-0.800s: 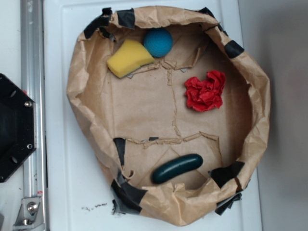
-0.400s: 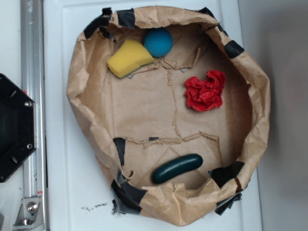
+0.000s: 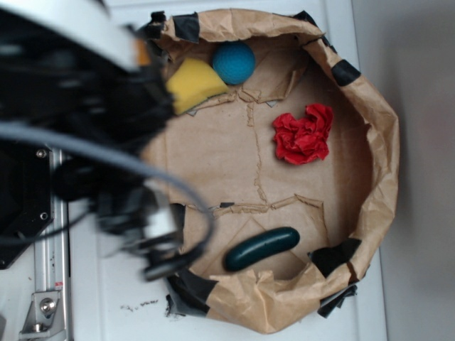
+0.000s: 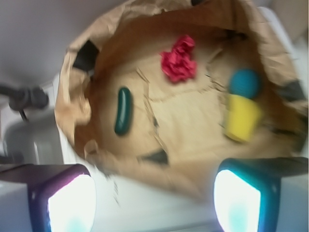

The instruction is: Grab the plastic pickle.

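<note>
Pickle untouched on bag floor, gripper well clear of it.
Plastic pickle point(image 3: 261, 248) point(image 4: 122, 110) lies flat near the taped rim of the brown paper bag point(image 3: 384, 142) point(image 4: 77, 104), slightly curved, nothing touching it. Gripper point(image 4: 154, 200) fingers point(image 4: 63, 198) are spread wide apart, empty, above the bag's edge; pickle sits ahead of the left-hand finger in the wrist view. Arm point(image 3: 85, 128) is blurred in the exterior view. Also in the bag: yellow sponge point(image 3: 195, 82), blue ball point(image 3: 234, 62), red crumpled piece point(image 3: 304, 134). Bag rests on a white surface point(image 3: 106, 284).

Even bright light; blurred arm point(image 3: 85, 128), soft hazy wrist view.
</note>
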